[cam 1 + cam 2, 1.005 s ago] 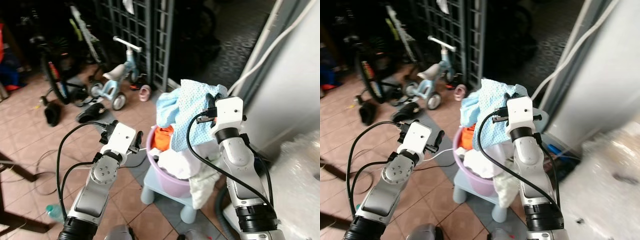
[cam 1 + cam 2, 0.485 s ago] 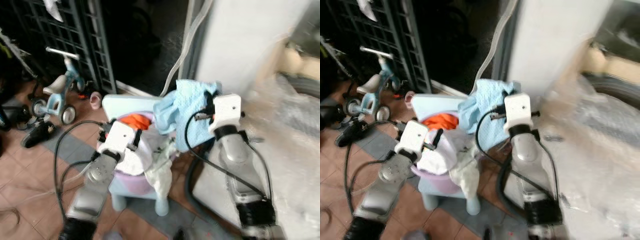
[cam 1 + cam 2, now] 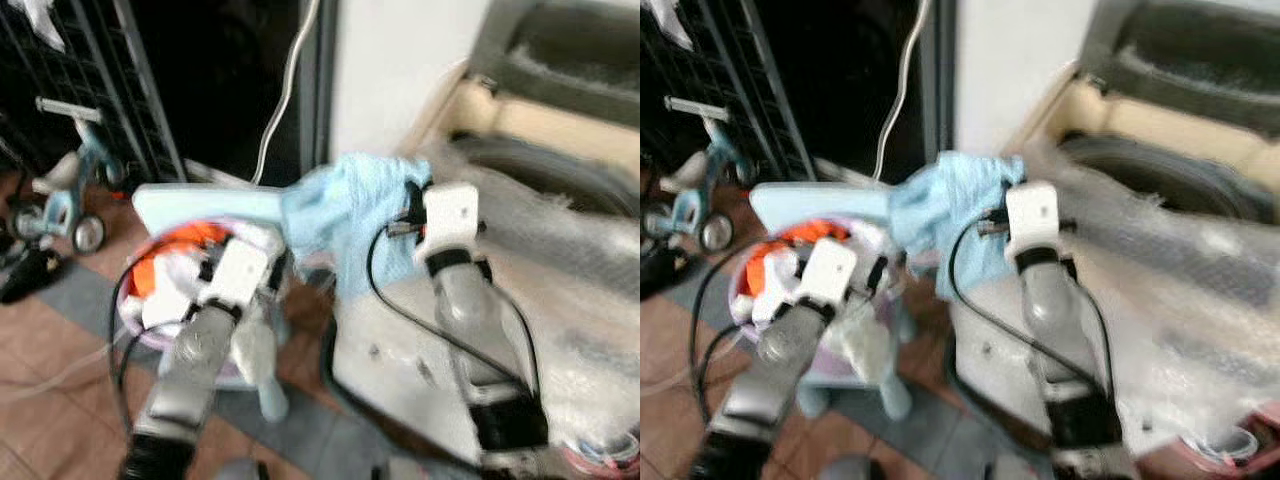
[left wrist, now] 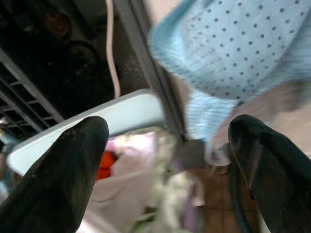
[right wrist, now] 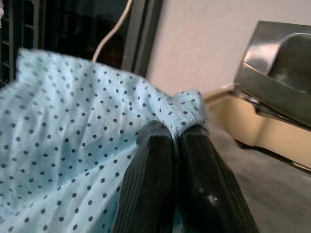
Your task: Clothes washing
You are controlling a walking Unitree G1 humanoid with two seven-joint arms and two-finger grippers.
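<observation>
My right gripper [image 5: 176,135] is shut on a light blue dotted cloth [image 3: 340,215], which hangs in the air between the basin and the washing machine [image 3: 400,365]. The cloth [image 5: 73,145] drapes over the shut fingers. The machine's top is wrapped in bubble plastic [image 3: 570,260] and its dark drum opening [image 3: 545,165] shows behind. My left gripper [image 4: 167,126] is open and holds nothing, above a purple basin [image 3: 133,322] of laundry with an orange garment [image 3: 172,243] and white clothes. The basin rests on a pale blue stool [image 3: 205,205].
A child's tricycle [image 3: 62,190] and a dark shoe [image 3: 25,275] stand on the tiled floor at the left. A metal grid gate [image 3: 95,90] and a white hose [image 3: 285,85] are behind the stool. The view is blurred.
The camera has swung right, bringing the washing machine into view. My right gripper keeps hold of the blue cloth, which now hangs clear of the basin beside the machine.
</observation>
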